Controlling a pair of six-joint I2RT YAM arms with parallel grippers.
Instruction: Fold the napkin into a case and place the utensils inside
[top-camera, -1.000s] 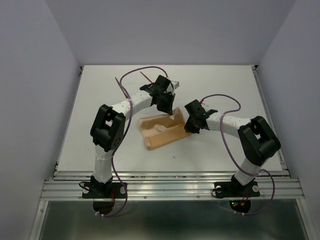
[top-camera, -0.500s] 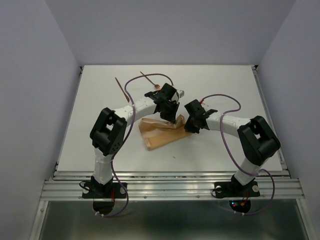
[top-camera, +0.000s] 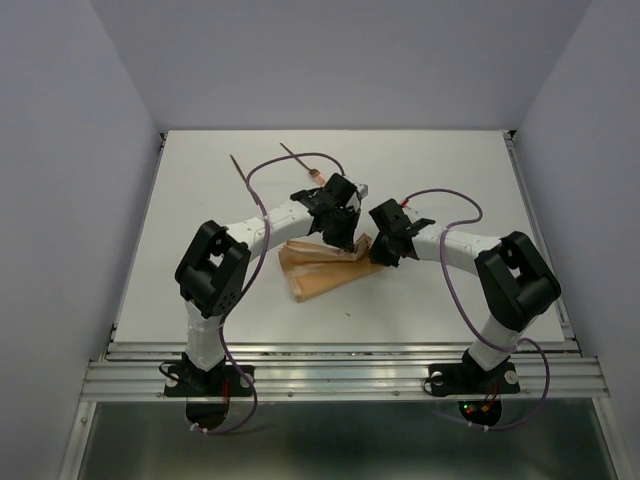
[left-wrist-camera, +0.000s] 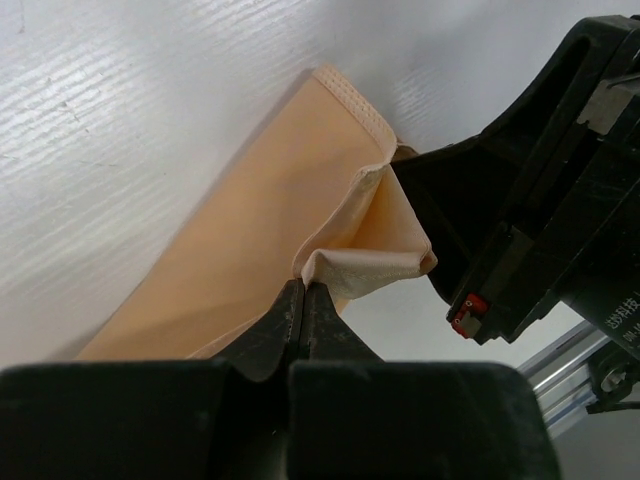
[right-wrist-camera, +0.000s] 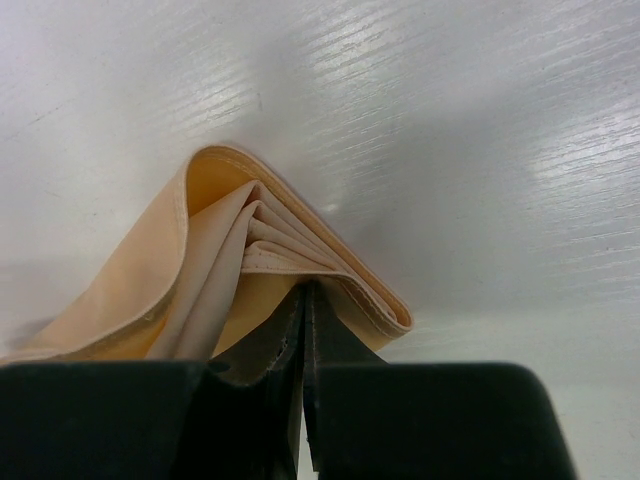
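The napkin (top-camera: 318, 272) lies mid-table (top-camera: 450, 180) as a partly folded tan wedge, its near edge flat on the surface and its far right end lifted between the two arms. That end is raised because both grippers have it. The left gripper (left-wrist-camera: 303, 300) comes in from the far side with its jaws closed tight on a small turned-over flap of a single layer, which curls into a loop just above the tips. The right gripper (right-wrist-camera: 304, 300) comes in from the right, also closed to a slit, and pinches the stacked corner where several layers meet under one outer fold. The right one looks to be pinning the stack in place so that the left can draw its layer over it. This seems to be a fold in the making, and I judge the case is not yet formed. The fork (top-camera: 290, 152) and the plain stick (top-camera: 238, 170) lie at the far side of the table, well apart from the napkin and touched by neither arm. They wait there, out of the way of the folding.
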